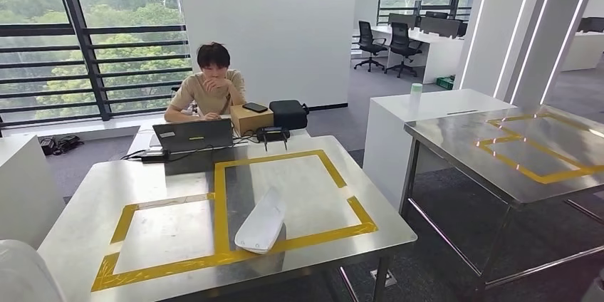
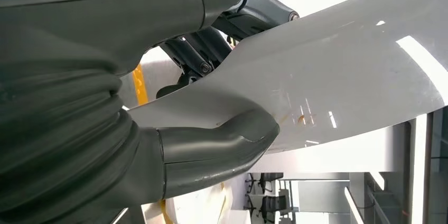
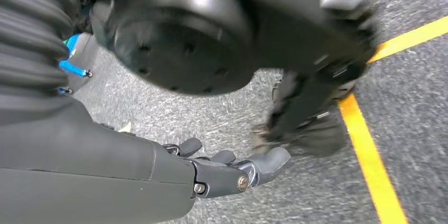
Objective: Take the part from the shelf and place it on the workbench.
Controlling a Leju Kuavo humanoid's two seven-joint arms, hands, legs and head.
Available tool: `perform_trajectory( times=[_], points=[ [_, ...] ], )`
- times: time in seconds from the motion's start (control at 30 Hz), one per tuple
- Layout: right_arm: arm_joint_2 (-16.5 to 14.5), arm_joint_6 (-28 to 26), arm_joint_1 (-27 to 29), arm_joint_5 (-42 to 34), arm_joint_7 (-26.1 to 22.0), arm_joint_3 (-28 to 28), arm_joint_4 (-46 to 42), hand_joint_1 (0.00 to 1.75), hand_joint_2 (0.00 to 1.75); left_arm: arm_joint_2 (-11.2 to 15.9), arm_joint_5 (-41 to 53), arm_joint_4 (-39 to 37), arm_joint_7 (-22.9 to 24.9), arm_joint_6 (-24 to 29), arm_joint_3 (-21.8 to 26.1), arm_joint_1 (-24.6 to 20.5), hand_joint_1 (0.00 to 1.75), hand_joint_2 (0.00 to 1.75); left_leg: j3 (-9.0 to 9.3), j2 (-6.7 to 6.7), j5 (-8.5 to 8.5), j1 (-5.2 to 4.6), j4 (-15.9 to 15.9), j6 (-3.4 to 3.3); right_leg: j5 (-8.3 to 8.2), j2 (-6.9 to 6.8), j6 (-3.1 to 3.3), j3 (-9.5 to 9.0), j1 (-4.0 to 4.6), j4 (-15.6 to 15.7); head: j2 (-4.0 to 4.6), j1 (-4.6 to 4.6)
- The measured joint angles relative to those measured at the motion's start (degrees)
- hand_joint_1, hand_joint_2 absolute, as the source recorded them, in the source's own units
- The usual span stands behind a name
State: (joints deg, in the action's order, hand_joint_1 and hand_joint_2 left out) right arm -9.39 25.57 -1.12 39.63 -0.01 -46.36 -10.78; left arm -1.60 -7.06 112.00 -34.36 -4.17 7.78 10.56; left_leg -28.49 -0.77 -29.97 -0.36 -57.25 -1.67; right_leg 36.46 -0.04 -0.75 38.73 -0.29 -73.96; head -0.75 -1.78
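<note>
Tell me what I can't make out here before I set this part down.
- White part, left wrist view: its ends are cut off by the picture's edges, and the left hand covers the gripped stretch.
- Pale shape, head view: cut off at the corner, so I can't identify it.
- Right hand, right wrist view: its fingers are partly hidden behind its cover.

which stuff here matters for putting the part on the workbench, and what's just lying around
For the job:
left hand, gripping a white part
workbench with yellow tape outlines
another white part lying on it

Lying about:
laptop
cardboard box with phone
black bag
second steel table
</note>
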Motion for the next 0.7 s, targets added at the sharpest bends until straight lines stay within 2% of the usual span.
perform_trajectory(
  times=[0.03, 0.07, 0.1, 0.17, 0.2, 0.23, 0.27, 0.3, 0.33, 0.37, 0.4, 0.43, 0.47, 0.53, 0.57, 0.6, 0.63, 0.67, 0.7],
  points=[
    [0.01, 0.00, 0.21, 0.00, -0.01, 0.00, 0.00, 0.00, 1.75, 0.00, -0.13, 0.02, -0.12, -0.04, 0.00, 0.14, 1.75, 1.75, 1.36, -0.17, -1.10, 0.02, 0.05, -0.01, 1.99, 0.00, -0.01, 2.03, -0.06, 0.29, 0.00, 0.00],
    [0.02, 0.00, 0.41, 0.00, -0.01, 0.00, 0.00, 0.00, 1.75, 0.00, -0.26, 0.03, -0.23, -0.08, 0.00, 0.21, 1.75, 1.75, 2.77, -0.34, -2.28, 0.03, 0.09, 0.03, 2.52, 0.01, -0.01, 3.51, -0.13, 1.79, 0.00, 0.00],
    [0.03, 0.00, 0.58, 0.00, -0.02, 0.00, 0.00, 0.00, 1.75, 0.00, -0.34, 0.02, -0.28, -0.10, -0.01, 0.23, 1.75, 1.75, 4.16, -0.44, -3.53, 0.04, 0.13, 0.12, 0.64, 0.01, 0.06, 4.48, -0.19, 4.27, 0.00, 0.00],
    [0.04, 0.00, 0.92, -0.02, -0.03, 0.00, 0.02, 0.00, 1.75, 0.00, -0.45, -0.07, -0.34, -0.15, -0.01, 0.17, 1.75, 1.75, 6.62, -0.66, -6.12, 0.03, 0.21, 0.48, -9.47, -0.07, 0.21, 5.28, -0.09, 10.35, 0.04, -0.02],
    [0.04, 0.00, 0.99, -0.05, -0.07, -0.01, 0.03, 0.00, 1.75, 0.00, -0.48, -0.12, -0.36, -0.16, -0.02, 0.10, 1.75, 1.75, 7.77, -0.76, -7.39, 0.07, 0.54, 0.75, -13.72, -0.10, 0.38, 5.11, 0.19, 12.29, 0.06, -0.05],
    [0.08, 0.00, 1.00, -0.09, -0.12, -0.01, 0.04, 0.00, 1.75, -0.01, -0.50, -0.17, -0.38, -0.18, -0.02, -0.01, 1.75, 1.75, 8.93, -0.87, -7.99, 0.16, 0.59, 1.17, -16.07, -0.05, 0.62, 4.66, 0.45, 13.42, 0.08, -0.09],
    [0.13, 0.00, 0.85, -0.13, -0.22, -0.02, 0.04, 0.00, 1.75, -0.02, -0.52, -0.20, -0.39, -0.19, -0.02, -0.16, 1.75, 1.75, 9.58, -0.98, -7.78, 0.29, 0.03, 1.55, -15.76, 0.02, 0.96, 3.81, 0.77, 13.57, 0.09, -0.10],
    [0.18, 0.00, 0.72, -0.19, -0.31, -0.02, 0.04, 0.00, 1.75, -0.03, -0.51, -0.21, -0.39, -0.19, -0.03, -0.35, 1.75, 1.75, 9.33, -0.85, -6.74, 0.53, -1.80, 1.86, -14.92, 0.13, 1.40, 2.76, 0.93, 13.73, 0.08, -0.11],
    [0.26, 0.00, 0.62, -0.22, -0.37, -0.02, 0.03, 0.00, 1.75, -0.05, -0.51, -0.26, -0.45, -0.20, -0.03, -0.52, 1.75, 1.75, 8.06, -0.64, -4.97, 0.70, -5.15, 2.19, -14.02, 0.22, 1.90, 1.58, 0.93, 13.94, 0.08, -0.13],
    [0.34, 0.00, 0.55, -0.23, -0.42, -0.03, 0.03, 0.00, 1.75, -0.07, -0.48, -0.31, -0.51, -0.20, -0.05, -0.61, 1.75, 1.75, 5.43, -0.36, -3.56, 0.82, -9.40, 2.44, -13.03, 0.23, 2.38, 0.22, 0.94, 14.03, 0.08, -0.13],
    [0.41, -0.01, 0.54, -0.25, -0.43, -0.03, 0.02, 0.00, 1.75, -0.08, -0.44, -0.36, -0.56, -0.20, -0.07, -0.60, 1.75, 1.75, 2.28, -0.07, -3.17, 0.89, -13.61, 2.75, -11.94, 0.25, 2.79, -1.16, 0.86, 14.09, 0.08, -0.15],
    [0.48, -0.01, 0.56, -0.26, -0.44, -0.04, 0.02, 0.00, 1.75, -0.09, -0.41, -0.40, -0.63, -0.20, -0.08, -0.47, 1.75, 1.75, -0.97, 0.13, -4.13, 0.90, -16.82, 2.98, -10.65, 0.29, 3.06, -2.63, 0.81, 14.10, 0.08, -0.17],
    [0.50, -0.02, 0.57, -0.32, -0.45, -0.05, 0.02, 0.00, 1.75, -0.08, -0.38, -0.44, -0.64, -0.26, -0.09, -0.32, 1.75, 1.75, -4.09, 0.21, -6.38, 0.92, -18.72, 3.13, -9.32, 0.38, 3.19, -4.17, 0.75, 14.13, 0.08, -0.17],
    [0.49, -0.02, 0.66, -0.50, -0.48, -0.12, 0.03, 0.00, 1.75, -0.06, -0.46, -0.63, -0.72, -0.48, -0.09, -0.13, 1.75, 1.75, -8.99, 0.24, -11.55, 0.94, -18.66, 3.08, -6.72, 0.59, 3.14, -7.48, 0.55, 14.15, 0.08, -0.17],
    [0.46, -0.01, 0.73, -0.60, -0.52, -0.21, 0.04, 0.00, 1.75, -0.04, -0.51, -0.79, -0.74, -0.60, -0.09, -0.12, 1.75, 1.75, -10.76, 0.25, -12.46, 0.94, -17.16, 3.04, -5.48, 0.70, 3.03, -9.24, 0.41, 14.17, 0.08, -0.17],
    [0.44, -0.01, 0.79, -0.67, -0.58, -0.32, 0.04, 0.00, 1.75, -0.01, -0.55, -0.98, -0.68, -0.69, -0.09, -0.16, 1.75, 1.75, -12.18, 0.26, -10.68, 0.93, -14.65, 2.96, -4.20, 0.80, 2.84, -11.02, 0.26, 14.19, 0.08, -0.17],
    [0.41, -0.01, 0.95, -0.75, -0.66, -0.45, 0.05, 0.00, 1.75, 0.06, -0.56, -1.26, -0.52, -0.78, -0.10, -0.24, 1.75, 1.75, -13.28, 0.32, -5.48, 0.91, -11.25, 2.82, -2.94, 0.88, 2.62, -12.41, 0.14, 14.24, 0.08, -0.19],
    [0.39, -0.01, 0.95, -0.81, -0.79, -0.60, 0.10, 0.00, 1.75, 0.16, -0.56, -1.71, -0.31, -0.86, -0.13, -0.40, 1.75, 1.75, -14.28, 0.40, 0.71, 0.84, -8.17, 2.71, -1.67, 1.09, 2.37, -13.54, 0.10, 14.02, 0.13, -0.22],
    [0.39, -0.01, 0.89, -0.85, -0.89, -0.75, 0.16, 0.00, 1.75, 0.31, -0.49, -2.19, 0.07, -0.93, -0.20, -0.59, 1.75, 1.75, -14.88, 0.42, 6.21, 0.74, -6.00, 2.57, -0.38, 1.25, 2.02, -14.29, 0.19, 13.86, 0.14, -0.22]
  ],
)
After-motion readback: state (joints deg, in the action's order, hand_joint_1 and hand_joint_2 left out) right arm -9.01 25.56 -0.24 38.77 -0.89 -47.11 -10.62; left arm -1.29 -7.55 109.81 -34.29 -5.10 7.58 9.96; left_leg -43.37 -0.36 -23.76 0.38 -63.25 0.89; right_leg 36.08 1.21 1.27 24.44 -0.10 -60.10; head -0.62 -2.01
